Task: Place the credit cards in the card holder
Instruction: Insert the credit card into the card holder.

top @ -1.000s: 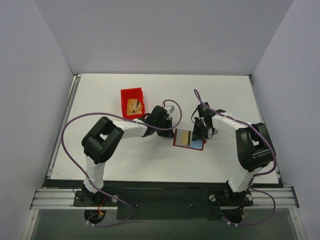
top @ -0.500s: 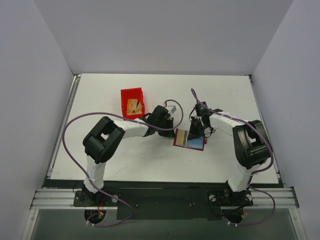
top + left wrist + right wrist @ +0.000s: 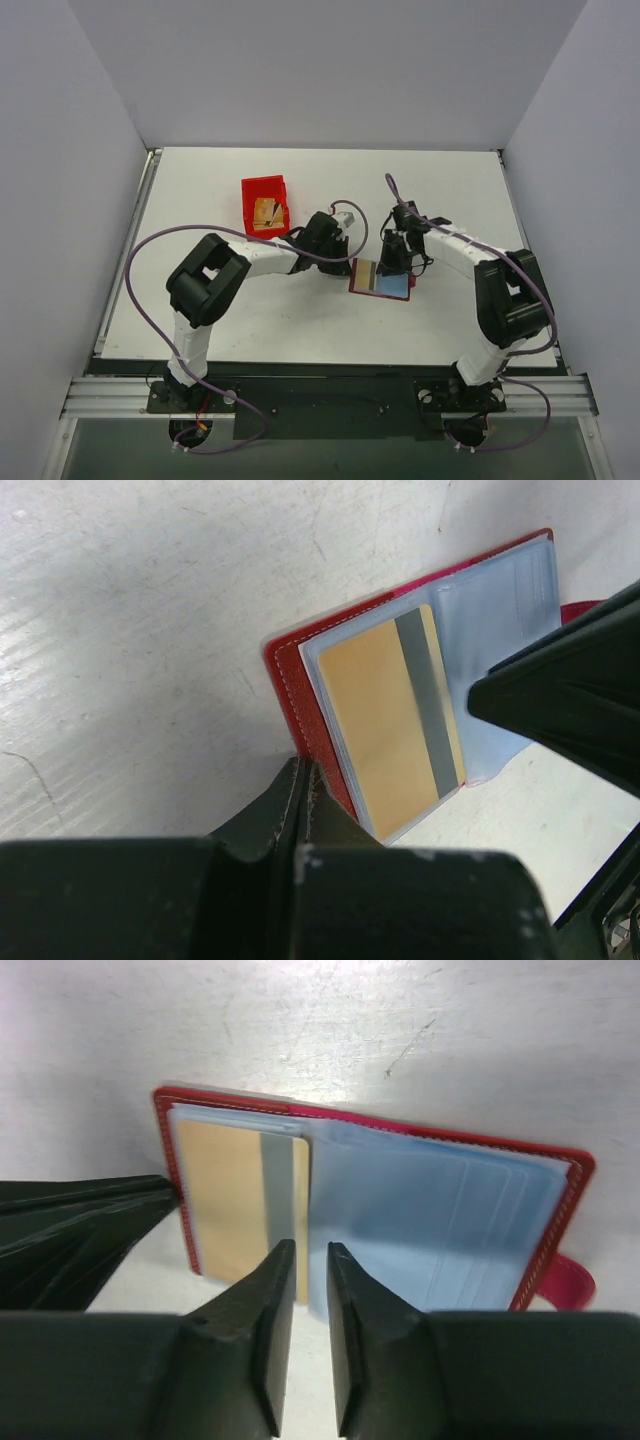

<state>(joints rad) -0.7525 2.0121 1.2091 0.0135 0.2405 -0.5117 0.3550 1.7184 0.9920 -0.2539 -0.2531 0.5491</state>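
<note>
The card holder lies open on the table, dark red outside with light blue clear sleeves inside. A gold-tan credit card with a grey stripe sits in its left sleeve; it also shows in the left wrist view. My left gripper is shut, its tips against the wallet's left red edge. My right gripper hovers over the wallet's middle fold, jaws a narrow gap apart with nothing between them. The snap tab sticks out on the right.
A bright red open-topped bin stands at the back left of the wallet, with more gold-tan cards inside. Grey walls enclose the table on three sides. The right gripper's black fingers fill the right of the left wrist view.
My right gripper has risen slightly over the wallet's middle. The card now lies further inside the left sleeve. The left gripper has barely moved.
</note>
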